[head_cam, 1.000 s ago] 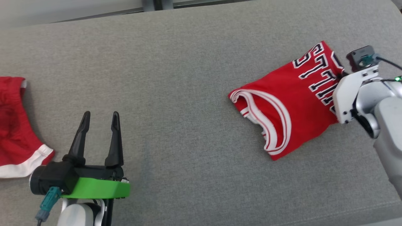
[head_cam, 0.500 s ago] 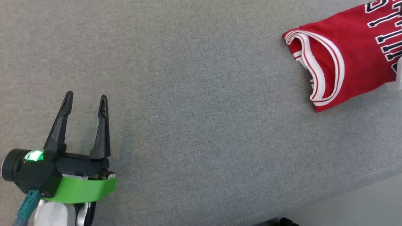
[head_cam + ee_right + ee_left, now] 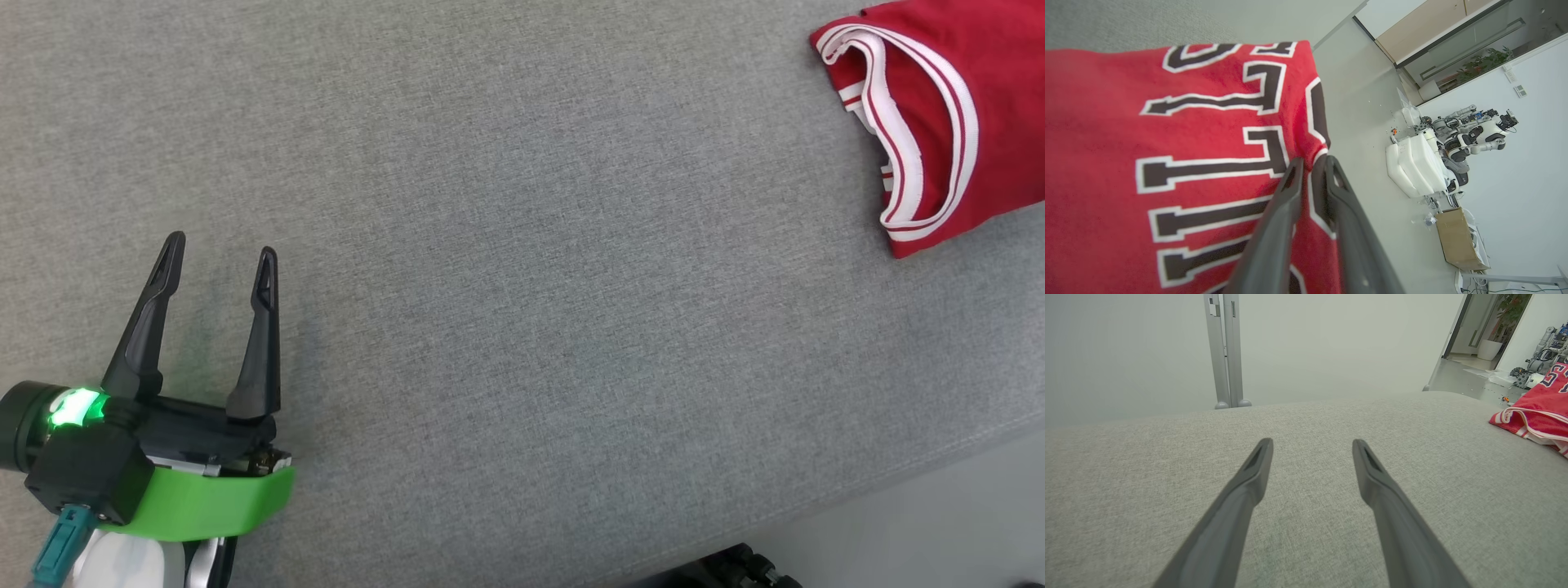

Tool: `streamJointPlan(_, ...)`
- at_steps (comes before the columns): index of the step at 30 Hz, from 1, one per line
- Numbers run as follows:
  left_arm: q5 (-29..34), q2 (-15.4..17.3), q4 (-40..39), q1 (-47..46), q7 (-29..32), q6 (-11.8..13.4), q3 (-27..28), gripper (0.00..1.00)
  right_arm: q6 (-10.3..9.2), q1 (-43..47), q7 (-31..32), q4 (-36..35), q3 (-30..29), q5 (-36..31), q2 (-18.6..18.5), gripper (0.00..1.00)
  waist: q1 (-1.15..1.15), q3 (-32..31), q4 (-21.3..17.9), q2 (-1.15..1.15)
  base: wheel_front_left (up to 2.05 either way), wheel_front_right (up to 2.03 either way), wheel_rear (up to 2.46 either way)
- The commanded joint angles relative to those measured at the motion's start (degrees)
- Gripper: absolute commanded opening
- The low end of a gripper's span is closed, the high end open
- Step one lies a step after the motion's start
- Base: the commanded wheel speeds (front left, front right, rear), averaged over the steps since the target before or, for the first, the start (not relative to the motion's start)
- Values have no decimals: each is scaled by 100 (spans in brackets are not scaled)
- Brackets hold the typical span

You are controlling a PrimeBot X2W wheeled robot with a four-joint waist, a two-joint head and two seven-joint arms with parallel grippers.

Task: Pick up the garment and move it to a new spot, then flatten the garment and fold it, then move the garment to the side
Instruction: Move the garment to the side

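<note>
The garment point(image 3: 1000, 106), a red jersey with white-trimmed neckline and dark lettering, lies folded at the far right of the grey upholstered surface point(image 3: 522, 245), well back from its front edge. The right gripper point(image 3: 1312, 161) sits at the jersey's lettered edge with its fingers narrowly parted and a fold of cloth between them; whether it pinches the cloth I cannot tell. The left gripper point(image 3: 220, 245) hangs released, jaws wide, over bare fabric well apart from the jersey. The jersey looks light, limp and slightly slick, so it is likely best pinched through all its layers at a folded edge, to keep the stack from sliding open.
</note>
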Motion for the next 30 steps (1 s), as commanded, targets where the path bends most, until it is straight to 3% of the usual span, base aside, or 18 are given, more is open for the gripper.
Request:
streamJointPlan(1,-12,20,1,26,-1,-10,10,100,-14,52,-55,-51,-98,-149,84,100,-1,-46,36,0,0,0,0)
streamJointPlan(9,-138,-237,257,71,0,-10,15,100,-13,400,-357,-197,-598,-479,551,100,-1,-617,204,0,0,0,0)
streamJointPlan(15,-231,-560,652,283,-1,-11,222,100,-13,886,-867,-243,-668,-25,882,100,-1,-1435,471,0,0,0,0)
streamJointPlan(26,-325,-838,1303,889,-1,-11,655,100,-13,2507,-1223,-1005,872,2092,1221,100,-1,-2764,1056,0,0,0,0)
streamJointPlan(30,-217,-860,1469,1063,0,-11,692,100,-13,3136,-1250,-1389,1160,2606,1430,100,-1,-3045,1216,0,0,0,0)
